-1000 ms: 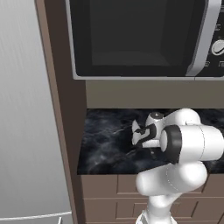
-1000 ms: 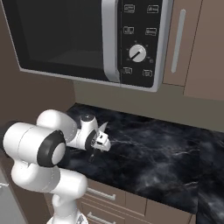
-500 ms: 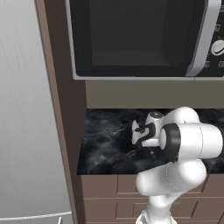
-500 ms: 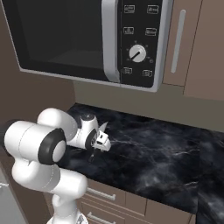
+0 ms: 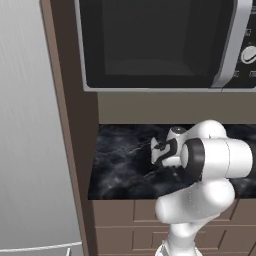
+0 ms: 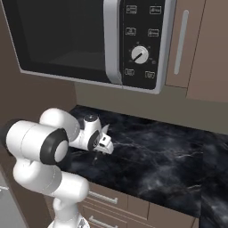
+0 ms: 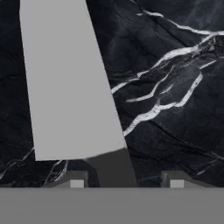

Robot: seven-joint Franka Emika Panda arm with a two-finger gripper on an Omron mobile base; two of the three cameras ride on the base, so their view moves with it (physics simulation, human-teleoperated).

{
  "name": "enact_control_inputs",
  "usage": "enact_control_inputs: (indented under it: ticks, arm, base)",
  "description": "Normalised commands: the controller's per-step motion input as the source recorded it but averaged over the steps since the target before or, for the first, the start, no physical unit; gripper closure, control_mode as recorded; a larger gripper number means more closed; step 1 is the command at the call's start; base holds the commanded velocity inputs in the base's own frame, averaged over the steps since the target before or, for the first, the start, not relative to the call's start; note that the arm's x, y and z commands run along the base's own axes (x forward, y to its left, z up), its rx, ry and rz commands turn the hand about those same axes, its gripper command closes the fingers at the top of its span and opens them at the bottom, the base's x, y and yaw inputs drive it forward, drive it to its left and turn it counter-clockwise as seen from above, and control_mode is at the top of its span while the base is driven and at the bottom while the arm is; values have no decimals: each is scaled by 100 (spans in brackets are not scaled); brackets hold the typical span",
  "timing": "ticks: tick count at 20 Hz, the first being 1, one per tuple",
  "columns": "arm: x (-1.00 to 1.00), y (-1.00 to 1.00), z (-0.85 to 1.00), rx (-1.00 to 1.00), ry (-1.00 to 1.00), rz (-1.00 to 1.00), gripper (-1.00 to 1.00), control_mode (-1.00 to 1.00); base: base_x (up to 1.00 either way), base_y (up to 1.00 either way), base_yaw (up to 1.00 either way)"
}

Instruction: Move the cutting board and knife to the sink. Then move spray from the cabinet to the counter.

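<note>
Black marble surface point(image 7: 175, 87) carries the knife point(image 7: 70, 83), its handle between the narrowing pincer point(image 7: 127, 181) fingers, not yet visibly clamped.

Desk point(image 7: 175, 65): black w/ thin white lines. Knife point(image 7: 70, 87): flat grey blade, dark handle at bottom centre. Microwave point(image 5: 155, 45): black, silver trim.

Two base cams look fwd and down from behind arm, left and right, sharing counter point(image 5: 125, 165) below microwave point(image 6: 89, 40). Hand cam looks straight down, v. close to counter.
</note>
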Motion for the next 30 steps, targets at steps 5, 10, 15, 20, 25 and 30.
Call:
enact_control_inputs:
  ticks: [5,10,15,20,25,30]
  arm:
    - [-2,-5,-37,0,3,2,100,-100]
    - [-18,-3,-37,0,1,4,100,-100]
    - [-27,0,-18,0,0,7,100,-100]
    - [-27,-1,-3,0,0,9,100,-100]
    - [-26,0,34,0,0,6,100,-100]
    - [-20,-2,51,0,0,6,100,-100]
  base:
    - [0,0,0]
    - [0,0,0]
    - [0,0,0]
    - [0,0,0]
    - [0,0,0]
    - [0,0,0]
